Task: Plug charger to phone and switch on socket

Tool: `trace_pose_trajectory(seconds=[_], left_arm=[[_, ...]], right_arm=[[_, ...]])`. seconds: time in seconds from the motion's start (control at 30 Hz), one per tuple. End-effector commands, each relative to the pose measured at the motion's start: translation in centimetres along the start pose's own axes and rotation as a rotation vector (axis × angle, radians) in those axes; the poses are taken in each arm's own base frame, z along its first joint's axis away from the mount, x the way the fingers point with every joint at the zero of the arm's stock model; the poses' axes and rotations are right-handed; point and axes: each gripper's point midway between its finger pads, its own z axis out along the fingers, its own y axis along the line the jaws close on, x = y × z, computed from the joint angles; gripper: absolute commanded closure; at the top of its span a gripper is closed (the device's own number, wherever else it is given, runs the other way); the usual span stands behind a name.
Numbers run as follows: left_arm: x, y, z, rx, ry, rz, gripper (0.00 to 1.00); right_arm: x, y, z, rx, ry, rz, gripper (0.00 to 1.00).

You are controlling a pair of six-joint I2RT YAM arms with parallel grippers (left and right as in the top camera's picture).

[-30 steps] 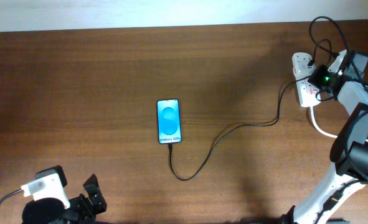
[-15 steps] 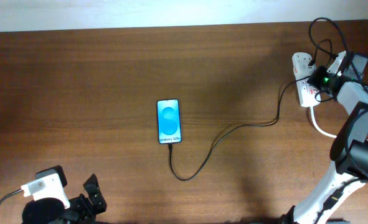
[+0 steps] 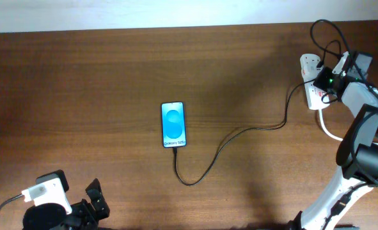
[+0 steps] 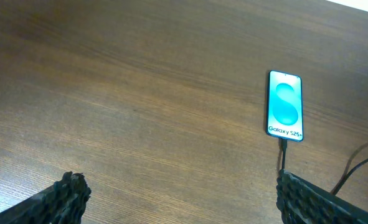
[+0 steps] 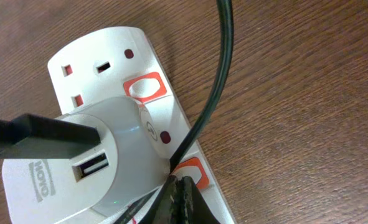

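Note:
The phone [image 3: 174, 124] lies face up mid-table with its blue screen lit; it also shows in the left wrist view [image 4: 285, 105]. The thin black charger cable [image 3: 240, 134] runs from the phone's lower end to the white adapter [image 5: 84, 168] plugged into the socket [image 3: 313, 80]. In the right wrist view the socket [image 5: 109, 68] shows red switches. My right gripper [image 5: 182, 196] is shut, its tips resting on the lower red switch [image 5: 195, 171]. My left gripper [image 4: 184, 199] is open and empty, high over the table near its front left corner.
A thick white cord [image 3: 326, 128] curves from the socket toward the right edge. Black cable loops [image 3: 329, 32] rise above the socket by the right arm. The left arm's gripper is at the front left corner.
My right gripper has moved slightly down over the socket. The phone, cable and left arm have not moved.

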Motion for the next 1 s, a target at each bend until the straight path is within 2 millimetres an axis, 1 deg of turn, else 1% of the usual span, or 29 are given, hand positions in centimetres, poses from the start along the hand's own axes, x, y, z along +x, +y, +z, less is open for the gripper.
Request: trace_pose_trajectory(seconds=[0.0,0.1,0.17,0.27,0.37,0.5,0.6,0.73,0.83,0.9,0.97], left_arm=[[-0.1,0.2,0.0,-0.01,-0.011,0.01,0.01],[-0.1,0.2,0.0,-0.01,-0.011,0.01,0.01],[-0.1,0.2,0.0,-0.01,-0.011,0.01,0.01],[-0.1,0.2,0.0,-0.01,-0.011,0.01,0.01],[-0.1,0.2,0.0,-0.01,-0.011,0.01,0.01],[-0.1,0.2,0.0,-0.01,-0.011,0.01,0.01],[-0.1,0.2,0.0,-0.01,-0.011,0.01,0.01],[-0.1,0.2,0.0,-0.01,-0.011,0.01,0.01],[-0.1,0.2,0.0,-0.01,-0.011,0.01,0.01],[-0.1,0.2,0.0,-0.01,-0.011,0.01,0.01],[-0.1,0.2,0.0,-0.01,-0.011,0.01,0.01]], right_arm=[[-1.8,-0.8,-1.5,0.054,-0.054,-0.015,0.96],[-2.6,-1.4,-2.2,0.06,-0.075,-0.005,0.96],[-2.7,-1.6,-2.4,0.062,-0.078,-0.002,0.96],[-2.7,-1.1,-2.3,0.039,-0.076,-0.004,0.96],[-2.7,0.1,-2.3,-0.034,-0.073,-0.008,0.96],[-1.8,1.1,-1.9,-0.095,-0.042,0.001,0.96],[-1.1,0.9,-1.2,-0.093,-0.019,0.008,0.96],[-0.9,0.8,-0.9,-0.091,-0.017,0.008,0.96],[-0.4,0.7,-0.2,-0.089,-0.006,0.009,0.96],[0.1,0.8,0.3,-0.091,0.005,0.008,0.96],[0.3,1.3,0.7,-0.096,0.006,-0.002,0.96]])
